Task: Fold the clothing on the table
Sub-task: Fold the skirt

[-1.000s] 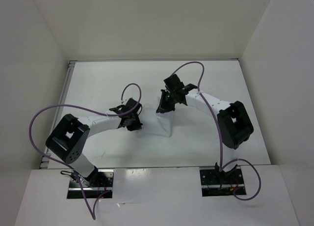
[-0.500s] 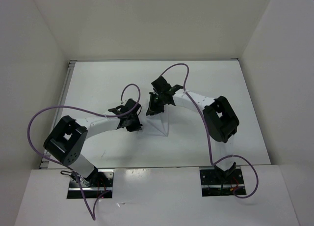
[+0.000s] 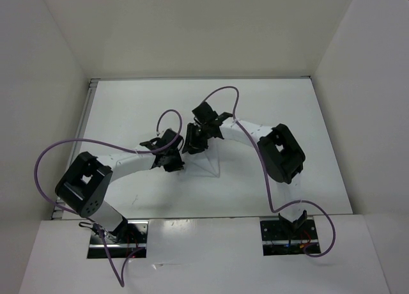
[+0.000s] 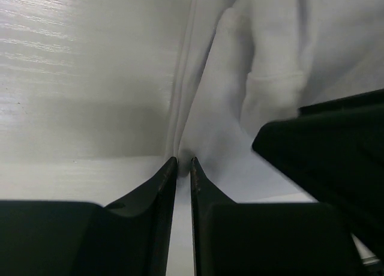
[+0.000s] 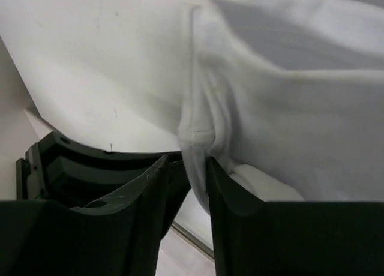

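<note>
The clothing (image 3: 208, 165) is a plain white, wrinkled garment lying mid-table, hard to tell from the white table (image 3: 128, 115). My left gripper (image 3: 175, 161) presses down at the garment's left side. In its wrist view the left gripper (image 4: 183, 160) has its jaws almost together, pinching a thin fold of the clothing (image 4: 270, 66). My right gripper (image 3: 192, 144) hangs just right of it, nearly touching. In the right wrist view the right gripper (image 5: 186, 161) has its jaws parted. A thick hem of the clothing (image 5: 288, 96) rests against the right finger (image 5: 225, 192), with a gap on the other side.
White walls enclose the table on three sides, and a thin metal rim (image 3: 91, 89) runs along its left edge. Purple cables (image 3: 64, 147) loop over both arms. The right gripper's black body (image 4: 336, 150) crowds the left wrist view.
The right arm has swung left with the garment's edge, up to the left gripper, and its jaws have parted from shut. The left gripper has stayed put, still pinching cloth.
</note>
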Motion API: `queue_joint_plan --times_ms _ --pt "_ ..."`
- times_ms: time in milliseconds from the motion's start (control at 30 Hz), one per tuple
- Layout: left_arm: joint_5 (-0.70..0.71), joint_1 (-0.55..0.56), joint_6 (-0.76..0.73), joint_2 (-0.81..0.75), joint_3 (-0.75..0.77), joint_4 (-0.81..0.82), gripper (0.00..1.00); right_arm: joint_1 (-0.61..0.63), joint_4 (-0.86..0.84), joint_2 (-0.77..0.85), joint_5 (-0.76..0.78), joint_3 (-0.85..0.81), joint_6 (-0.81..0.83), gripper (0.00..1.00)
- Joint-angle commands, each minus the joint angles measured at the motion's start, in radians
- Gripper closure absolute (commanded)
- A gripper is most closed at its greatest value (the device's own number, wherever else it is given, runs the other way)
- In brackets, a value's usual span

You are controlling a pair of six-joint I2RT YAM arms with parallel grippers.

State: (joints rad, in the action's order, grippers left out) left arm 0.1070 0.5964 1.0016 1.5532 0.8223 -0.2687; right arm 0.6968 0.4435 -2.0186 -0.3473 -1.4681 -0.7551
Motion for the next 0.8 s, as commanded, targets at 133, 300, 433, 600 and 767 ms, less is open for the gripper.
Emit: queue_joint_plan --times_ms 133,300,433,600,767 --pt "0.082 -0.006 -0.003 -0.116 0.035 -0.111 0.79 0.044 -0.075 0.127 -0.111 -0.015 -0.032 0.57" --pt "0.120 -0.029 -0.021 -0.277 0.055 -0.199 0.77 0.044 -0.063 0.290 -0.084 0.015 -0.053 0.57" --pt "0.120 -0.038 -0.031 -0.327 0.066 -0.230 0.76 0.032 -0.014 0.343 -0.019 0.025 -0.032 0.54" --pt "0.100 -0.038 -0.031 -0.352 0.066 -0.230 0.76 -0.002 -0.029 0.330 -0.032 0.063 -0.010 0.54" --pt "0.045 -0.038 -0.076 -0.308 0.090 -0.164 0.75 -0.002 0.041 0.287 0.123 0.045 0.039 0.70"
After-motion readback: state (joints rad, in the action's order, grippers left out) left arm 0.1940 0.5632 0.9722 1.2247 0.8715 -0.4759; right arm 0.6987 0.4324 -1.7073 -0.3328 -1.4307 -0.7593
